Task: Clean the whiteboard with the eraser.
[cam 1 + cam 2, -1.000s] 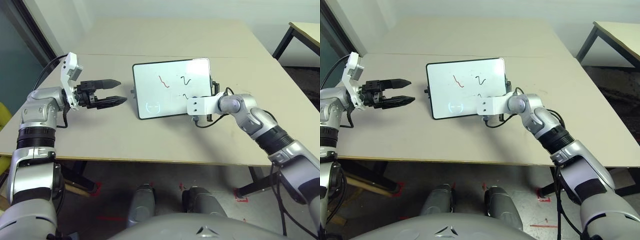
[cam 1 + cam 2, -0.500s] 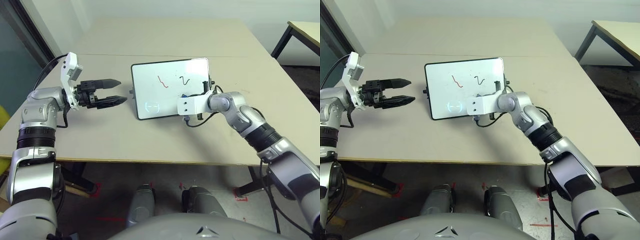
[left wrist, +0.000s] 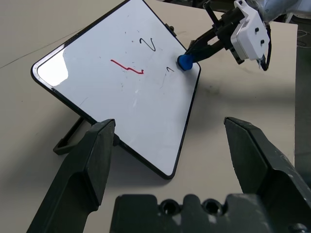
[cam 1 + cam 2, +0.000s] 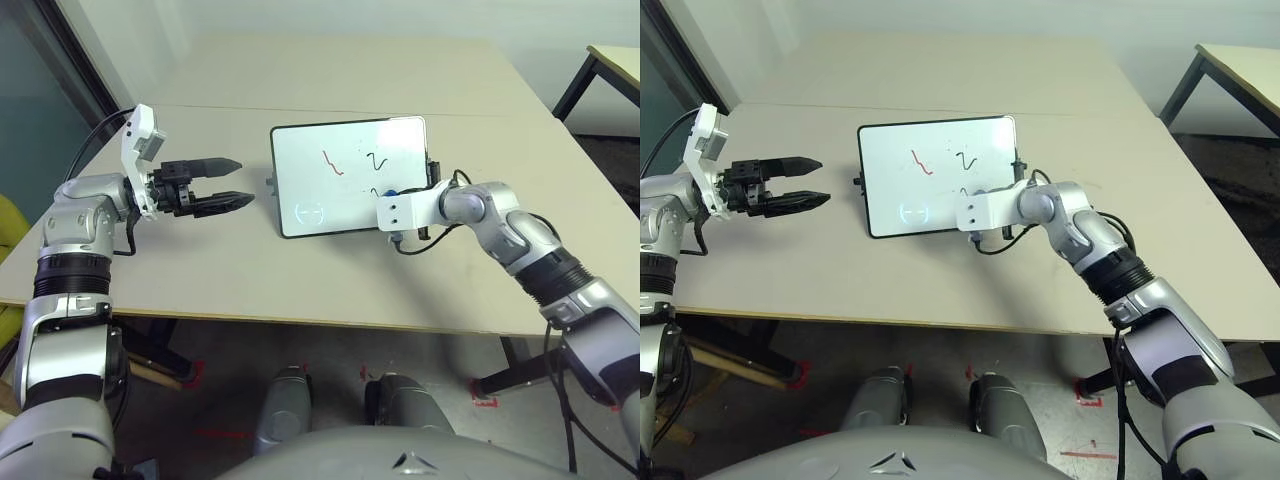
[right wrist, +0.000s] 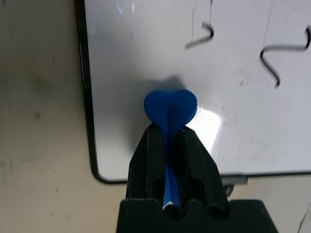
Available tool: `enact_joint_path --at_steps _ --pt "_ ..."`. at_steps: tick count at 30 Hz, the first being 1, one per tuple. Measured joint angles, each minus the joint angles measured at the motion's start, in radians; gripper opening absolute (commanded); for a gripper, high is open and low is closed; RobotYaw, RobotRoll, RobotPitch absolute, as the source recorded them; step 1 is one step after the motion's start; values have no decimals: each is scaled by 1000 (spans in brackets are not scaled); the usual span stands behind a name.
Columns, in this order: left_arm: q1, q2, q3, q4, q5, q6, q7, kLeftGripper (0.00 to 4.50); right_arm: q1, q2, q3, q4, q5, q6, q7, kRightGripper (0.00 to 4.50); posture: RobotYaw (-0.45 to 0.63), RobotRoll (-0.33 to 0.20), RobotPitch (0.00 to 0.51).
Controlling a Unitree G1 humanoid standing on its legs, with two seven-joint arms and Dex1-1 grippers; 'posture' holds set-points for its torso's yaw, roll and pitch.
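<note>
The left pincer (image 4: 228, 181) hangs over the left part of the worktop (image 4: 200, 270), pointing right toward the board (image 4: 350, 177) and well apart from it. Its two black fingers (image 3: 92, 160) stand wide apart with nothing between them. The arm behind it is cut off at the picture's lower left edge.

The board sits in the middle of the worktop, propped up on a stand (image 3: 73, 138) that is partly hidden under it. On its white face are a red zigzag (image 4: 328, 162), a black squiggle (image 4: 375, 160) to the right of that, and a faint bluish circle (image 4: 309, 212) near its near left corner. A short black mark (image 3: 168, 70) lies just beside the eraser (image 3: 185, 60); what it once formed is hard to make out.

From the head views the eraser is a mere blue speck at the board's near right part, mostly hidden behind the white wrist block (image 4: 408, 210). The wrist views show it better. The right pincer (image 5: 170, 133) is clamped shut on the eraser, whose rounded blue end sticks out past the fingertips and seems to press on the board's face near the frame edge, though contact is hard to confirm. The rest of the eraser shows as a narrow blue strip between the fingers. The right arm runs off toward the near right and is cut off at the picture edge.
</note>
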Motion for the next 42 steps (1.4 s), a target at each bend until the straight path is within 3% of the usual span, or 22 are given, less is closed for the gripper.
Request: enact_joint_path --at_steps 5,20,26,42 --pt "-1 0 0 0 0 0 0 4500 -6 18 -2 -5 -2 5 7 114 253 0 0" --pt "-1 -2 1 0 0 0 8 4500 -116 188 48 27 -38 -3 12 114 269 0 0" --pt "-1 -2 1 -1 -1 0 10 4500 -118 181 57 70 -56 -7 10 114 267 0 0" --pt "-5 -3 0 0 -2 -1 10 4500 -103 60 42 87 -60 -17 5 113 255 0 0"
